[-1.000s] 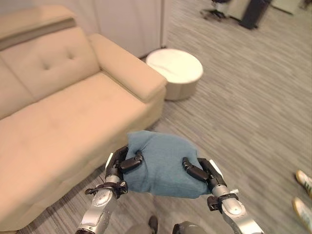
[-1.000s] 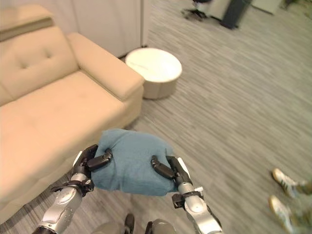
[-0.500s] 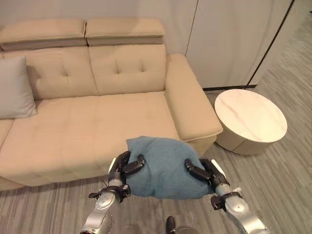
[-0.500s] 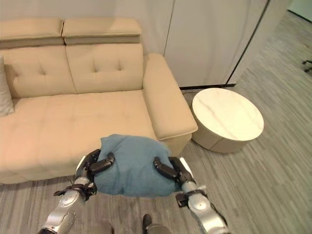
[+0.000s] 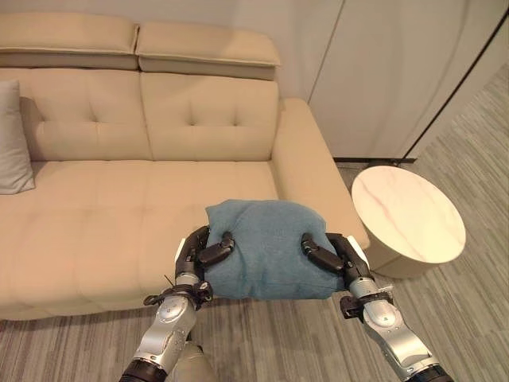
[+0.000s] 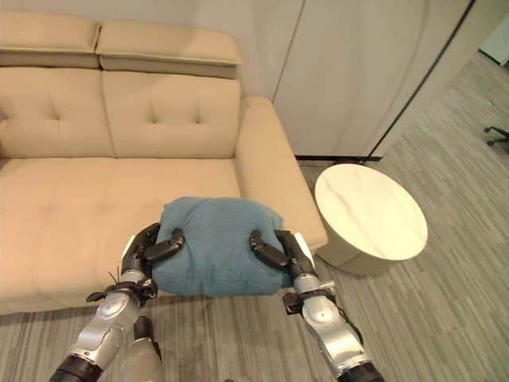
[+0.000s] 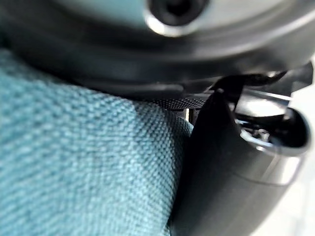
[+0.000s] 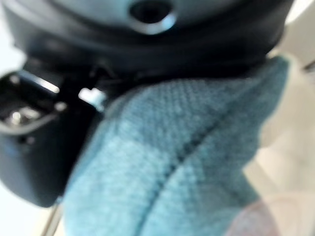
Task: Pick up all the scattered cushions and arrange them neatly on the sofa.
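Since a second ago the head camera has swung, so the beige sofa [image 5: 119, 199] sits more squarely ahead and the round white side table [image 5: 408, 213] has slid toward the right edge; the hands' hold on the blue cushion [image 5: 266, 247] has not changed.

Both silver-grey arms reach forward and slightly inward from the lower corners, wrists raised, with the cushion carried between them, level with the front edge of the sofa seat, near the right armrest [image 5: 314, 171]. The left hand [image 5: 203, 253] clamps the cushion's left side, thumb curled over the top and fingers wrapped beneath. The right hand [image 5: 334, 255] mirrors it on the right side, thumb pressed into the fabric from above. Each wrist view shows woven teal cloth bunched tight against the dark palm, so both hands are closed on the cushion.

At the far left of the seat, a grey cushion [image 5: 12, 139] leans upright against the backrest. Striped grey carpet [image 5: 477, 318] covers the floor.
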